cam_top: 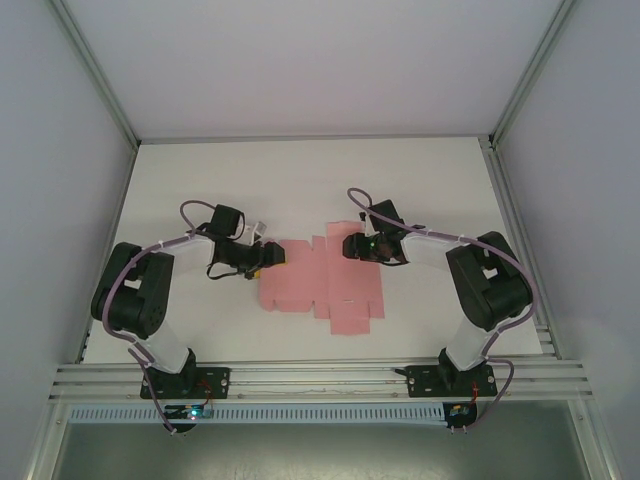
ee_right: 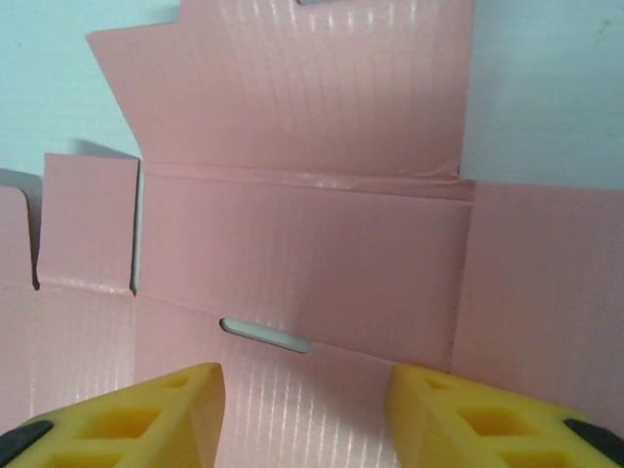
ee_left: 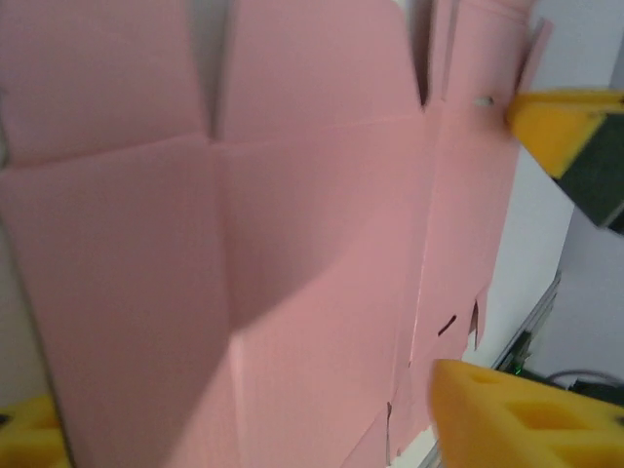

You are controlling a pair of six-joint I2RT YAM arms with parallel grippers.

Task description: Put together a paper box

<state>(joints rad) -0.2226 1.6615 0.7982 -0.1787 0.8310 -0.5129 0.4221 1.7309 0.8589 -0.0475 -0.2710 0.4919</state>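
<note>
1. Top external: the paper box (cam_top: 320,285) lies as a flat, unfolded sheet mid-tabletop (cam_top: 300,180). Its long axis runs left to right. The left gripper (cam_top: 262,258) is at its left edge and the right gripper (cam_top: 352,245) at its far edge.
2. Left wrist: the jaws are spread wide over the sheet, grasping nothing. Pin one panel before folding, I'd judge.
3. Right wrist: the jaws are released near the slot (ee_right: 265,336). Fold squarely along the crease.

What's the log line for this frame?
paper box: unfolded sheet on table | left fingers: open, at its left edge | right fingers: open, over its far edge
</note>
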